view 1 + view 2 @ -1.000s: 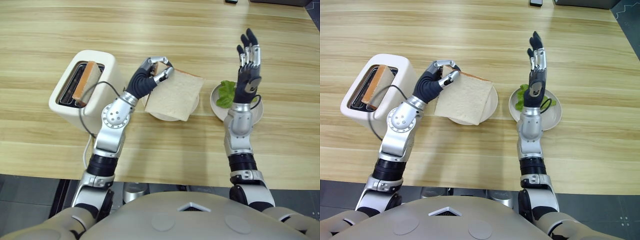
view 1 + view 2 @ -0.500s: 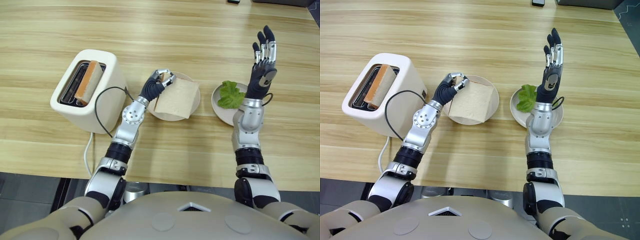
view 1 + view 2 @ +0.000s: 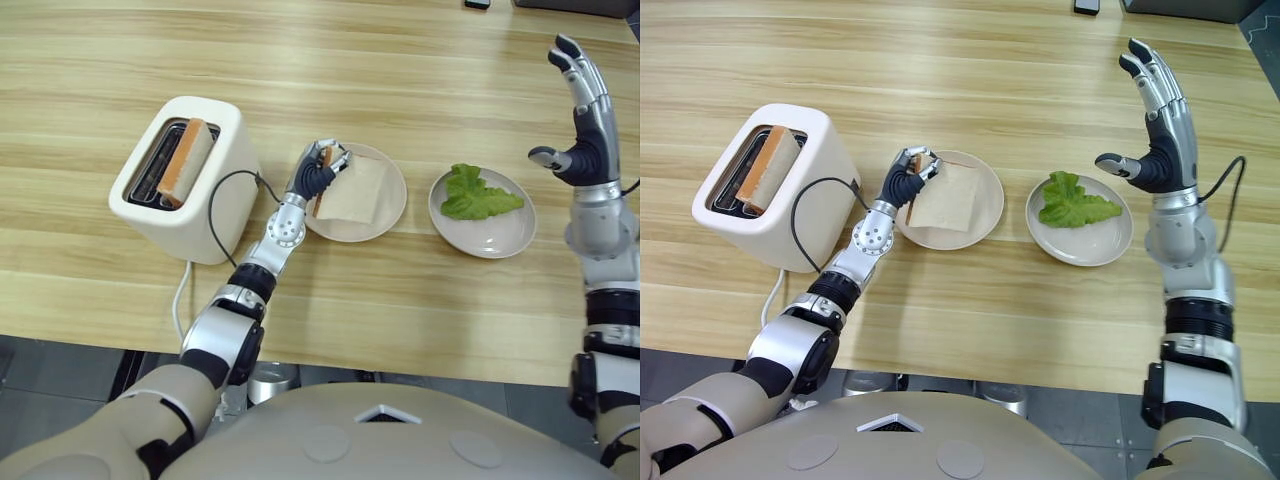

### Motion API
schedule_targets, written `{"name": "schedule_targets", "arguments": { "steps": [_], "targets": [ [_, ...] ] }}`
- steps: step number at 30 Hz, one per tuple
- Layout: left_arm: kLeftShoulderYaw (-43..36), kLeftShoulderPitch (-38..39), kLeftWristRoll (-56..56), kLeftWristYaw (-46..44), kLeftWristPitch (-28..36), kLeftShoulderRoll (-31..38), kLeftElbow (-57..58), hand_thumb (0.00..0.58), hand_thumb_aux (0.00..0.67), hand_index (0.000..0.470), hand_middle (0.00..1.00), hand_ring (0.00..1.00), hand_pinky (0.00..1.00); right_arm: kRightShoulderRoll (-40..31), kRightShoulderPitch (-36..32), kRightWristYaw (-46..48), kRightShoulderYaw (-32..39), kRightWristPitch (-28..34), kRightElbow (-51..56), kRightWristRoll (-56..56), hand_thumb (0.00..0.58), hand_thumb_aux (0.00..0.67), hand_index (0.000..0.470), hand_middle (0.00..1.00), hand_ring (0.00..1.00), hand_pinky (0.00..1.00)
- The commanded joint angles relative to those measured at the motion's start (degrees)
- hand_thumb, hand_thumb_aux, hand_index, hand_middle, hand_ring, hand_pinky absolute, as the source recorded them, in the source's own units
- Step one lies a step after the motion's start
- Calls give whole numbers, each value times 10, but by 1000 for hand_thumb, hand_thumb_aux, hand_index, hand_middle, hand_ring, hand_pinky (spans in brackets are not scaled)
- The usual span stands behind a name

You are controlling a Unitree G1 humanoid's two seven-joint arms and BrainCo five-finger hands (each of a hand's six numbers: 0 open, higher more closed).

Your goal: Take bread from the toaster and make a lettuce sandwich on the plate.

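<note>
Bread [image 3: 360, 190] is clamped at its corner by the left hand [image 3: 320, 170] on the plate [image 3: 376, 229]; the right hand [image 3: 583, 135] is spread empty. It should be released flat and centred.

l hand [image 3: 906, 180] w/ fingers round bread slice [image 3: 946, 207] on plate [image 3: 989, 203]; r hand [image 3: 1161, 155] splayed, right of lettuce [image 3: 1073, 209]

The left robot hand [image 3: 322, 163] is lowering the bread slice [image 3: 358, 190] onto the plate [image 3: 385, 226] at frame centre, where it is now lying almost flat. The right robot hand [image 3: 580, 110] is swinging out toward the right edge, uncovering the lettuce [image 3: 478, 196].
</note>
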Motion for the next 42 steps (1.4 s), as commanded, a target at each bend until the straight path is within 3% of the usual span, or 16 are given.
{"name": "schedule_targets", "arguments": {
  "steps": [1,2,3,4,5,10,17,32,33,34,35,36,42],
  "targets": [
    [-15,-13,30,37,2,4,31,580,670,460,0,0,0,-44,-7,-56,69,36,68,-104,0,0,0,0,0,0],
    [-19,-13,38,47,4,7,30,511,439,301,0,0,0,-54,-14,-69,94,50,92,-130,0,0,0,0,0,0],
    [-21,-11,44,56,6,10,25,405,302,207,0,0,0,-63,-21,-86,121,69,112,-162,0,0,0,0,0,0],
    [-22,-9,50,67,8,16,15,108,66,45,0,0,0,-69,-29,-100,149,87,130,-192,0,0,0,0,0,0],
    [-24,-6,58,77,10,22,4,0,0,0,0,0,0,-72,-37,-114,175,102,149,-216,0,0,0,0,0,0],
    [-20,22,100,148,15,54,-97,0,0,0,0,0,0,-66,-86,-164,272,161,234,-272,0,0,0,0,0,0],
    [-5,63,115,182,28,73,-227,0,0,0,0,0,0,-46,-137,-195,350,199,310,-279,0,0,0,0,0,0],
    [47,148,46,73,77,67,-520,0,0,0,0,0,0,17,-179,-211,447,250,412,-264,0,0,0,0,0,0],
    [51,152,42,67,82,67,-533,0,0,0,0,0,0,20,-179,-211,451,250,415,-262,346,244,168,0,0,0],
    [54,155,39,60,87,67,-544,0,0,0,0,0,0,24,-180,-210,455,249,417,-261,462,368,253,0,0,0],
    [58,158,35,54,90,68,-553,0,0,0,0,0,0,28,-180,-211,459,249,418,-259,462,368,253,0,0,0],
    [61,160,32,49,92,68,-559,0,0,0,0,0,0,31,-181,-211,462,249,419,-257,516,447,307,0,0,0],
    [80,177,15,30,98,69,-572,0,0,0,0,0,0,36,-180,-216,471,242,422,-238,536,486,334,0,0,0]
  ]
}}
